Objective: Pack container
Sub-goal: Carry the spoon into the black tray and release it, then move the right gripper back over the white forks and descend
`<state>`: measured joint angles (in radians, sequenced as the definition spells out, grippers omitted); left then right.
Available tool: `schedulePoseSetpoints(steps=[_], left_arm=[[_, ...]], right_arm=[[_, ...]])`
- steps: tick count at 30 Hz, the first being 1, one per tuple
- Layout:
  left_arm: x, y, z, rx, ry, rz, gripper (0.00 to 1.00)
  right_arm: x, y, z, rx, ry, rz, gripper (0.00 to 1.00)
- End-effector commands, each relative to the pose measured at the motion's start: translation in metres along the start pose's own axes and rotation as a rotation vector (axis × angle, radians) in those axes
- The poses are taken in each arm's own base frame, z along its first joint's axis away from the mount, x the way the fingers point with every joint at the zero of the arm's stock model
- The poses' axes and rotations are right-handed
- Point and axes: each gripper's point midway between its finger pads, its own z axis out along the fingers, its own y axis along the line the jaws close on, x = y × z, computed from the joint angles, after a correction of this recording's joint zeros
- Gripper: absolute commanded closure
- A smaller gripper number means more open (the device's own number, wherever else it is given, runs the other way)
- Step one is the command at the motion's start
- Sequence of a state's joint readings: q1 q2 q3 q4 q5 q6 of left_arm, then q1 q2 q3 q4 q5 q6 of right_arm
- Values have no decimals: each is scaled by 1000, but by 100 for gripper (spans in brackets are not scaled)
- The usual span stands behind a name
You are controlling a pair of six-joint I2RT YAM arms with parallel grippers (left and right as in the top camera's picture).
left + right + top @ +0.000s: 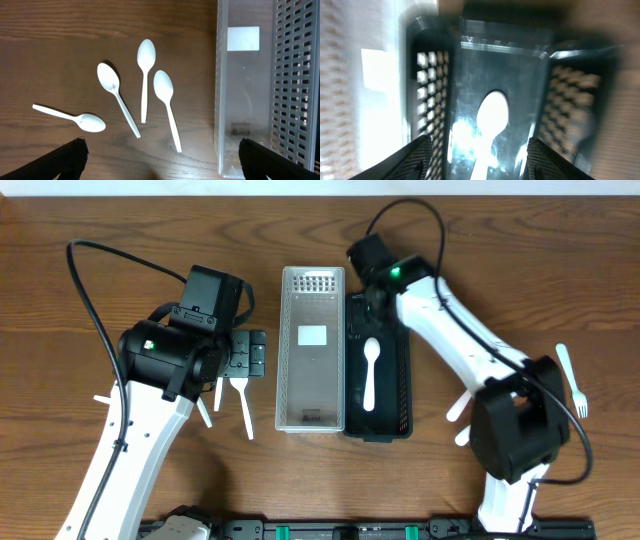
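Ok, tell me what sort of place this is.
Probably a robot test bench or data-collection station, not a kitchen. A left arm and a right arm work at a wooden table, where white plastic spoons lie beside a silver bin and a black basket.

No legible txt; label (313,336) on container (283,350) blank.

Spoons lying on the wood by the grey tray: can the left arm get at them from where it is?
Probably yes. The left gripper hangs open right above the spoons, with nothing lying over them.
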<state>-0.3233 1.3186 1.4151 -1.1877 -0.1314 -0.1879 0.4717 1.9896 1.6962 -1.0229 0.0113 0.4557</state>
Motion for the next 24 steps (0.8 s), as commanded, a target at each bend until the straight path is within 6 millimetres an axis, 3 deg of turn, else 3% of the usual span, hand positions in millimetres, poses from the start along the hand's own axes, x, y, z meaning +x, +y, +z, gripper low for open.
schedulePoseSetpoints(steps=[1,4,6,9,12,15,19,24], left_arm=[[0,3,0,-14,2,-19,2],[0,3,0,-15,2,-19,2],[0,3,0,-15,2,-19,2],[0,3,0,-14,2,-19,2],[0,3,0,-14,2,-19,2],[0,3,0,-14,2,-19,2],[0,3,0,-14,2,-19,2],[0,3,0,-15,2,-19,2]], right_arm=[[-47,-35,-88,6,-232,147,35],[-54,-90,-125,44,-300,346,33],[-49,-128,-135,79,-292,475,30],[-29,-182,-130,152,-212,619,27],[-6,-214,-104,192,-103,699,23],[19,-228,-64,202,0,740,23],[49,-226,-13,201,79,739,22],[82,-222,29,185,130,736,22]])
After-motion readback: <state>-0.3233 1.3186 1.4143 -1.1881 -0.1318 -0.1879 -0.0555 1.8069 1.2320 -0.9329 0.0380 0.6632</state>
